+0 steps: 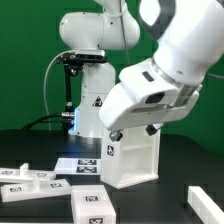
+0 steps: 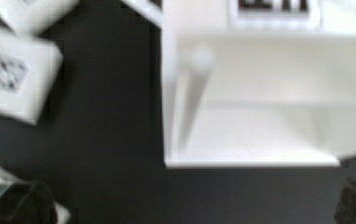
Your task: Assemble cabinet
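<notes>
The white cabinet body [image 1: 132, 157] stands upright on the dark table in the middle of the exterior view, with a tag on its side. In the wrist view it is an open white box [image 2: 264, 100] seen from above, its inside bare. My gripper [image 2: 184, 205] hovers just above and beside it, open, with the two dark fingertips [image 2: 4, 200] far apart and only dark table between them. In the exterior view the arm's white hand [image 1: 150, 95] covers the cabinet's top and the two dark fingertips show below the hand.
Loose white tagged panels lie at the exterior view's front left [image 1: 25, 180] and front middle [image 1: 92, 206], and a plain white one at the right edge [image 1: 205, 198]. The marker board [image 1: 85, 164] lies left of the cabinet. A tagged panel [image 2: 11, 70] shows in the wrist view beside the box.
</notes>
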Robot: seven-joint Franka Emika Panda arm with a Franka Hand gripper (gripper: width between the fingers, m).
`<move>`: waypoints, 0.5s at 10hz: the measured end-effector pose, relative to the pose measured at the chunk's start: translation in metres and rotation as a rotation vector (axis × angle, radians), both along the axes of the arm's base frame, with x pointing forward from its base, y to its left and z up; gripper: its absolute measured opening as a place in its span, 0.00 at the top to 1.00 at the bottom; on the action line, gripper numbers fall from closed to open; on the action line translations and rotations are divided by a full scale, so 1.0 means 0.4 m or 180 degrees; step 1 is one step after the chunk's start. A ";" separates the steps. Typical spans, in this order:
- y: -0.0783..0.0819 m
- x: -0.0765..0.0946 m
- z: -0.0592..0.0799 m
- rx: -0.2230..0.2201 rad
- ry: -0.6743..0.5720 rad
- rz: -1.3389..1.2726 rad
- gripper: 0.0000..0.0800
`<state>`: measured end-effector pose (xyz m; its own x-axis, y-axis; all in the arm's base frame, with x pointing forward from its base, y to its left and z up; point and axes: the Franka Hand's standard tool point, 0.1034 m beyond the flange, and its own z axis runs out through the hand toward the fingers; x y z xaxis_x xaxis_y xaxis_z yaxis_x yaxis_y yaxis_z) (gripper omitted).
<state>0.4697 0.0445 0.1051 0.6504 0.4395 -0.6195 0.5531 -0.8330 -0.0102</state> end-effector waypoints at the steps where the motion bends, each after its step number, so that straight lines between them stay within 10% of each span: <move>1: 0.013 -0.013 -0.017 -0.0084 0.0018 -0.0096 0.00; 5: 0.010 -0.022 -0.027 -0.0242 0.0415 -0.0075 0.00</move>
<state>0.4611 0.0487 0.0942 0.5719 0.3737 -0.7303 0.5316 -0.8468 -0.0170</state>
